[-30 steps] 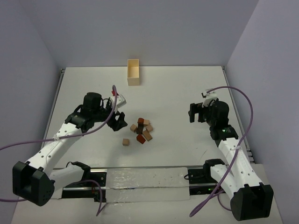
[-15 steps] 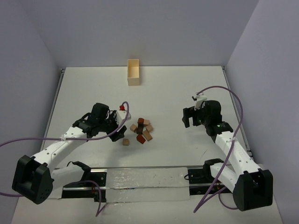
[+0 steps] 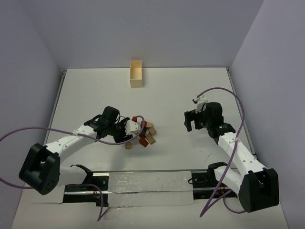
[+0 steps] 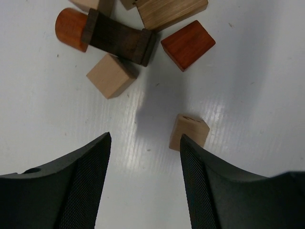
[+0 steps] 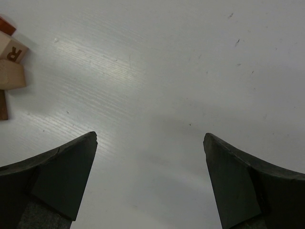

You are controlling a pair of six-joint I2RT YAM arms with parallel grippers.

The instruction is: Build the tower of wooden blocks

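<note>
You had the left gripper (image 3: 130, 134) down close over the white table (image 3: 181, 90) at the left edge of the wood blocks (image 3: 146, 134), jaws apart and holding nothing. In its wrist view the left gripper (image 4: 145, 138) framed bare table, with a small tan block (image 4: 189, 132) just past one fingertip; contact there was not clear. Farther out sat a tan cube (image 4: 110, 75), a reddish wedge (image 4: 188, 45), a dark brown arch piece (image 4: 119, 37) lying against a red-orange cylinder (image 4: 69, 28), and a long tan block (image 4: 170, 10) at the top edge. All the blocks lay loose in one flat cluster mid-table, between the two arms and nearer the left one, none stacked that I could see. One lone tan block (image 3: 128, 144) sat just near of the cluster. Your right gripper (image 3: 190, 121) stood well to the right of the blocks, jaws spread wide and empty. The right wrist view showed the right gripper (image 5: 150, 138) over bare table, with a lettered block (image 5: 12, 51) marked R and a plain tan block (image 5: 10, 74) at the left edge. The pale wooden box (image 3: 136, 74) stood at the far edge, well apart from the blocks.
</note>
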